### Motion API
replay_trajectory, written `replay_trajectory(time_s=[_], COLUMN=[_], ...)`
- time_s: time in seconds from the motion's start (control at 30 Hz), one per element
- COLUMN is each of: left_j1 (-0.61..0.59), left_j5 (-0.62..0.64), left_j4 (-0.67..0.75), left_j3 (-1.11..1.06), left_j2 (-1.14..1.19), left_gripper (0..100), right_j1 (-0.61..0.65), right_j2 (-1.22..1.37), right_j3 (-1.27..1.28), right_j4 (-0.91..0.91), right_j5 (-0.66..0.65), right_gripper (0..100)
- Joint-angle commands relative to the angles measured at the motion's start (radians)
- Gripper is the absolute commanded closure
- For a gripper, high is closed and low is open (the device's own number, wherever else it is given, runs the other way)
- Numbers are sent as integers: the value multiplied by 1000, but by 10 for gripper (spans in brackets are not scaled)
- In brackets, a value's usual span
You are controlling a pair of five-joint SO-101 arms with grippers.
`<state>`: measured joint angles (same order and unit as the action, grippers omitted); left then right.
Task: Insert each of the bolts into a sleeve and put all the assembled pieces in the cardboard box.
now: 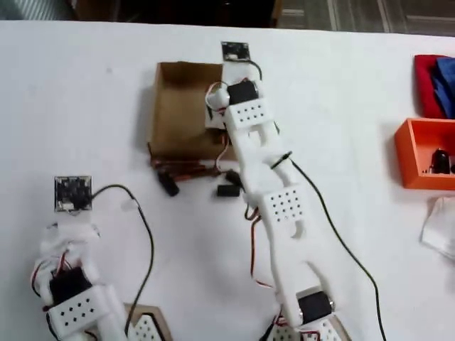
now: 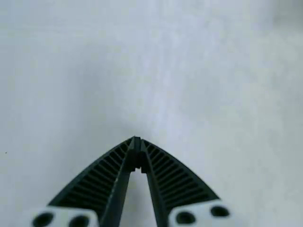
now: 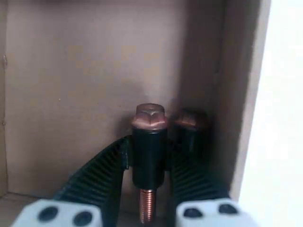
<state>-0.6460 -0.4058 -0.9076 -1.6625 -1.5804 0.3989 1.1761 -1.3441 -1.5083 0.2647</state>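
The cardboard box [image 1: 178, 106] sits at the table's far middle, and my right arm [image 1: 249, 114] stretches over its right side. In the right wrist view my right gripper [image 3: 149, 146] is inside the box [image 3: 71, 71], shut on an assembled piece: a copper bolt [image 3: 150, 117] standing upright in a black sleeve [image 3: 149, 161], threads poking out below. A second assembled piece [image 3: 191, 125] stands close beside it in the box corner. My left gripper [image 2: 136, 142] is shut on nothing above bare white table; its arm [image 1: 71, 291] is at the near left.
Three small black parts [image 1: 169, 183] [image 1: 227, 190] lie on the table just in front of the box, beside reddish bolts. An orange tray [image 1: 426, 153] holding a dark item stands at the right edge, with red and blue cloth [image 1: 435, 82] behind it.
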Motion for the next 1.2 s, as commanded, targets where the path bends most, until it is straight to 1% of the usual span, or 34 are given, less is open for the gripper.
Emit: replay_trajectory(time_s=[0.0, 0.27, 0.57, 0.83, 1.03, 1.17], left_j1=[-12, -12, -12, -12, -12, -12], left_j5=[-5, -5, -5, -5, -5, -5], left_j4=[21, 21, 21, 21, 21, 21], left_j3=[-2, -2, -2, -2, -2, -2], left_j2=[-9, -9, -9, -9, -9, -9], left_gripper=[974, 974, 974, 974, 974, 974], right_j1=[1, 8, -1, 4, 1, 1], right_j2=[-21, -16, 65, 65, 59, 33], right_j3=[-2, 0, -11, -12, -21, -89], right_j4=[18, 15, 19, 18, 13, -12], right_j5=[6, 6, 6, 0, -2, -2], right_gripper=[978, 978, 978, 976, 871, 886])
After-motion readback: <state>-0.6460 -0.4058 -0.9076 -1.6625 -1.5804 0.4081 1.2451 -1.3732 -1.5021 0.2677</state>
